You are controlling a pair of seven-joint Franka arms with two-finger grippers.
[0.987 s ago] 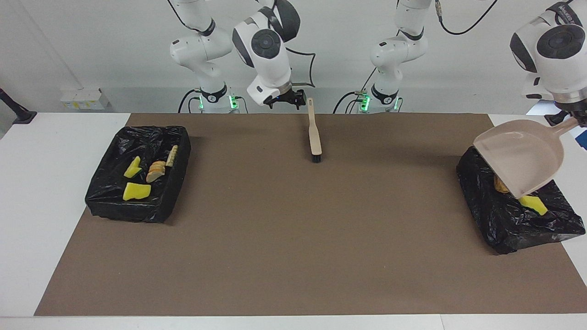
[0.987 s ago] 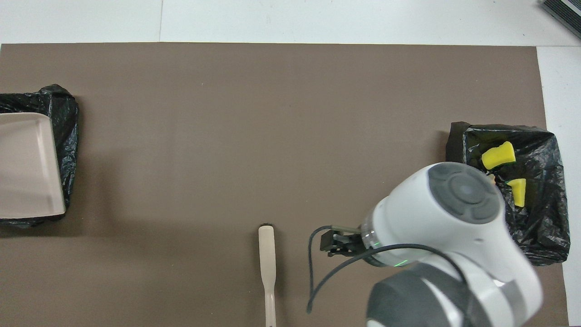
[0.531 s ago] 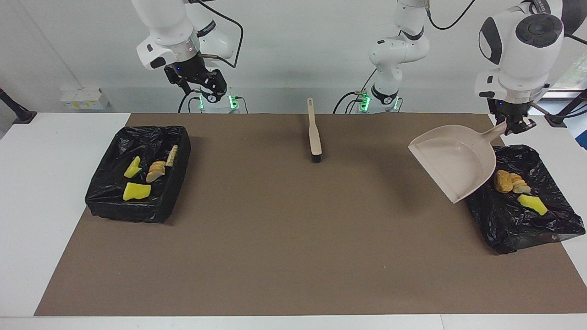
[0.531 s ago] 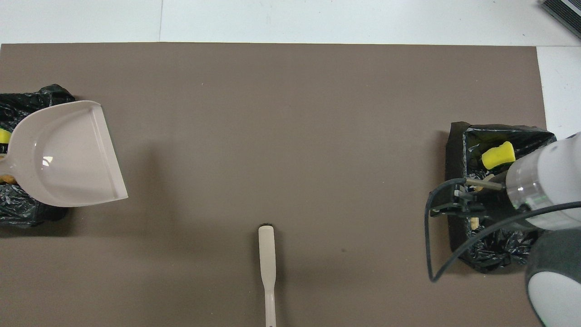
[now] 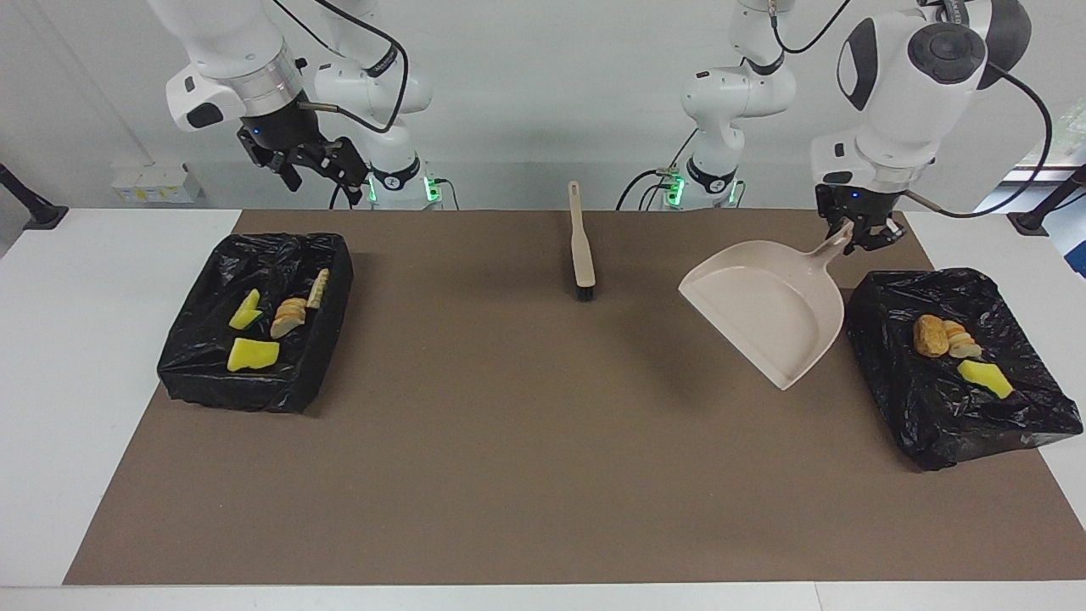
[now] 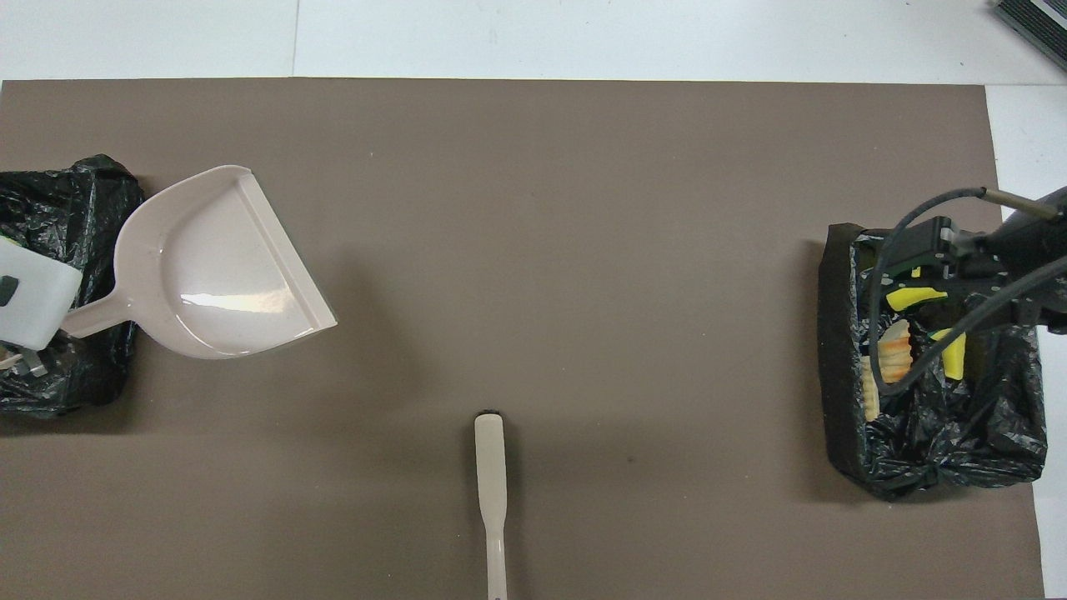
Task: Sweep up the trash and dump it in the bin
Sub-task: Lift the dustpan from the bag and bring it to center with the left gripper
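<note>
While the dustpan (image 5: 776,310) was tipped over the bin (image 5: 950,365) at the left arm's end of the table (image 5: 509,475) a second ago, it now hangs empty over the mat just beside that bin — dump looks done. Left end effector (image 5: 853,231) pinches the dustpan handle. Right end effector (image 5: 318,161) has swung away from the brush (image 5: 582,255) and sits up over the other bin (image 5: 254,322), fingers spread, holding nothing. Trash: bread lump and sponge (image 5: 954,350) lie in the first bin, more pieces (image 5: 271,327) in the second; none visible on the mat. Task seems nearly finished — probably only setting the dustpan down remains.
</note>
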